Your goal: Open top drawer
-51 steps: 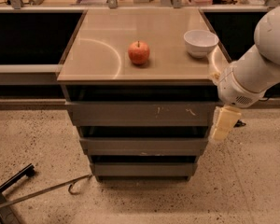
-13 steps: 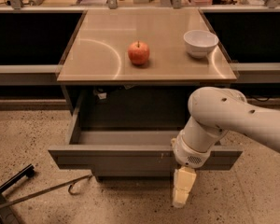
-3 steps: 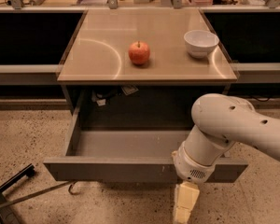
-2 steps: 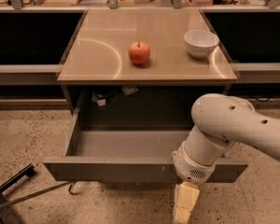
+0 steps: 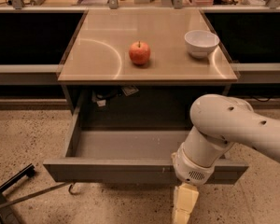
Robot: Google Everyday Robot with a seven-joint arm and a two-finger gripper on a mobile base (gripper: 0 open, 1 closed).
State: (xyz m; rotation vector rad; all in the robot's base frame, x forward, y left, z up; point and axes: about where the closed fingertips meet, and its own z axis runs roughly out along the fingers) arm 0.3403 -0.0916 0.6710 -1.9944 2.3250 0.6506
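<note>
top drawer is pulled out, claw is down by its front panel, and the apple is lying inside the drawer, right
Not quite: the apple sits on the tabletop, not inside the drawer, as the camera view shows. The top drawer is pulled out, and the claw is low by its front panel.

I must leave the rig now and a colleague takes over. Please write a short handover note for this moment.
The gripper hangs low, just below the front panel of the top drawer; contact unclear.
The top drawer is pulled far out.
Done: the opening seems complete.
Left: probably only to back the gripper away.
The apple and bowl stand on the countertop.
</note>
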